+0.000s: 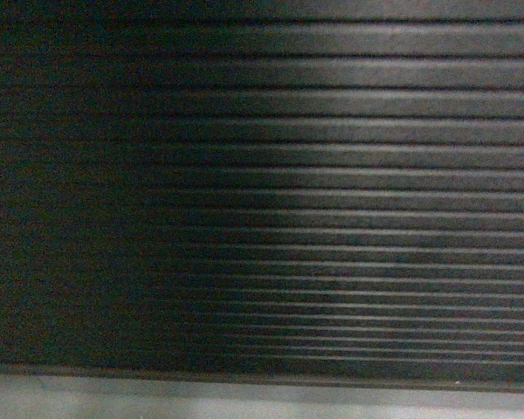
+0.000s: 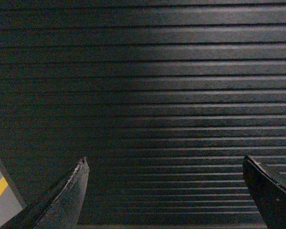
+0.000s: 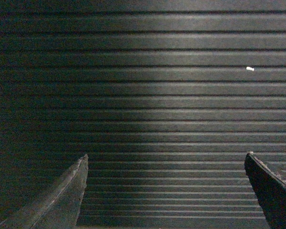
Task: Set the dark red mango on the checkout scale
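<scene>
**Facing checkout front, both fingers wide and empty**

My head view is filled by the checkout (image 1: 332,201) counter's ribbed dark panel, grey floor (image 1: 244,401) strip below. My left gripper (image 2: 164,191) and right gripper (image 3: 166,191) fingers are spread wide, holding nothing, panel just ahead. Mango and scale: not visible in any view.

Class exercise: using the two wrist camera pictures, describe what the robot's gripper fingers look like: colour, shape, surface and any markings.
Only the fingers show. The left gripper has two dark, near-black fingers that taper to pointed tips, matte with pale scuffed edges. The right gripper looks the same, with dark tapered fingers. No cables or markings are visible on the fingers.
</scene>
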`<state>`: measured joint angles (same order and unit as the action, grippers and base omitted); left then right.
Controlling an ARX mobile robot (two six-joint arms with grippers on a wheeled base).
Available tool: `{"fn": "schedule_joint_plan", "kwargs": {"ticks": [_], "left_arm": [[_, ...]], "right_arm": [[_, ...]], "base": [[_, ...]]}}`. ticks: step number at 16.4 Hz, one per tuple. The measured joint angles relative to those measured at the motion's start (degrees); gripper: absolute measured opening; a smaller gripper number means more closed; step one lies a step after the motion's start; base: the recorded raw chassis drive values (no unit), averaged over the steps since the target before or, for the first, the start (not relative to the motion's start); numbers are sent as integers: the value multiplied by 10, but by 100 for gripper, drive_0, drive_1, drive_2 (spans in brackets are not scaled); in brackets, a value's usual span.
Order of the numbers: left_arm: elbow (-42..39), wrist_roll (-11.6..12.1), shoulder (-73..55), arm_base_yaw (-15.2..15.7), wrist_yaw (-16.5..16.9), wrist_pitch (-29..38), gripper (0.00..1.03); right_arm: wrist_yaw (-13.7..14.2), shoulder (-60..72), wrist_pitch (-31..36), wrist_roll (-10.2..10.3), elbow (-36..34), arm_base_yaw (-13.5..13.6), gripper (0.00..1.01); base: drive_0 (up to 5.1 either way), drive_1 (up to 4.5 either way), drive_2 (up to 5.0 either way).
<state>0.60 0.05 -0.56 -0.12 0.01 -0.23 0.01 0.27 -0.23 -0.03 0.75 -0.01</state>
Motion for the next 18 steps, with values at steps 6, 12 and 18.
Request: {"fn": "schedule_joint_plan", "kwargs": {"ticks": [6,12,18], "left_arm": [[0,0,0,0,0,-1,98],[0,0,0,0,0,-1,98],[0,0,0,0,0,-1,98]], "right_arm": [[0,0,-1,0,0,0,98],[0,0,-1,0,0,0,98],[0,0,-1,0,0,0,98]], "base": [[0,0,0],[0,0,0],[0,0,0]]}}
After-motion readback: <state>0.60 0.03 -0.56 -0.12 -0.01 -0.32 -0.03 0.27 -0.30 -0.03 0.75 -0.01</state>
